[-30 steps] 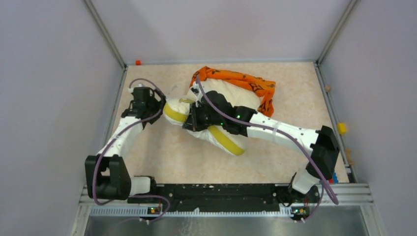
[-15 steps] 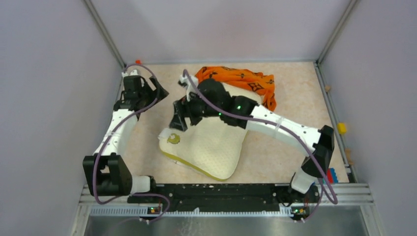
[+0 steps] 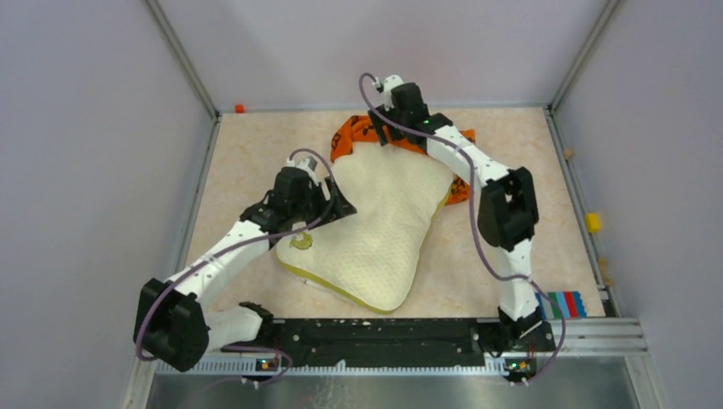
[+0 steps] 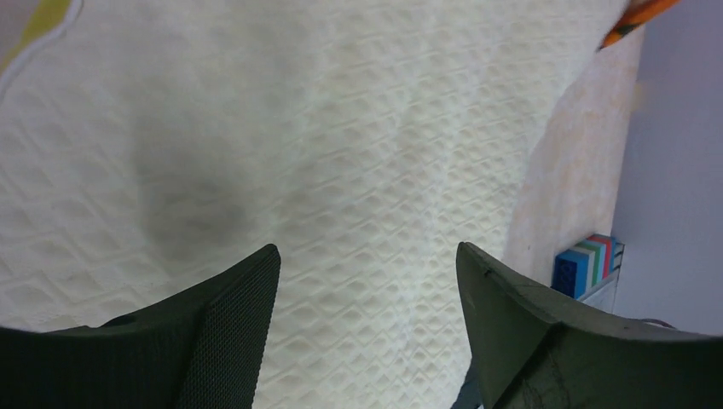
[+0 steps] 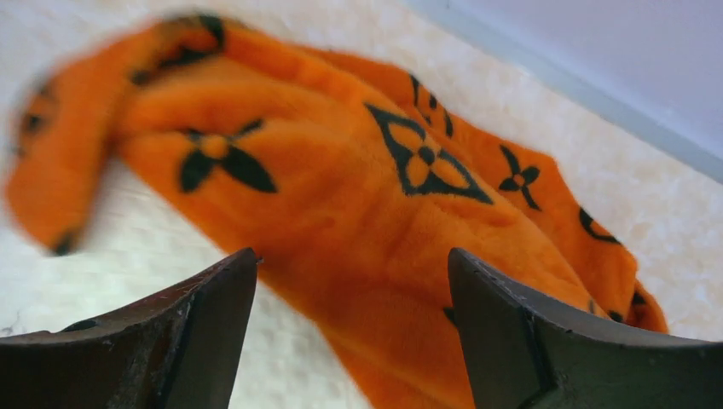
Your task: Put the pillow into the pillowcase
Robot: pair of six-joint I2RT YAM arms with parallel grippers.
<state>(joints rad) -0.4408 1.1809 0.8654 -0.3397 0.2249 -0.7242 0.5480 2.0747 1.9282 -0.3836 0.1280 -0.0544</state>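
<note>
The quilted white pillow (image 3: pixel 384 230) lies flat in the middle of the table, yellow trim along its near-left edge. Its far end rests on the crumpled orange pillowcase (image 3: pixel 351 136) at the back. My left gripper (image 3: pixel 337 204) hovers over the pillow's left edge. In the left wrist view the left gripper (image 4: pixel 367 281) is open, with only the pillow (image 4: pixel 341 128) below it. My right gripper (image 3: pixel 381 128) is at the back over the pillowcase. In the right wrist view the right gripper (image 5: pixel 351 273) stands open above the pillowcase (image 5: pixel 367 196), holding nothing, with the pillow (image 5: pixel 128 247) at lower left.
A striped coloured block (image 3: pixel 563 304) lies at the near right by the rail. A small yellow piece (image 3: pixel 592 222) sits on the right rim and a red one (image 3: pixel 240 108) at the back left corner. Grey walls close in three sides.
The right gripper opened, let go of the pillow and swung back over the pillowcase. The pillow dropped flat. The left arm moved in from the back left to the pillow's left edge.
</note>
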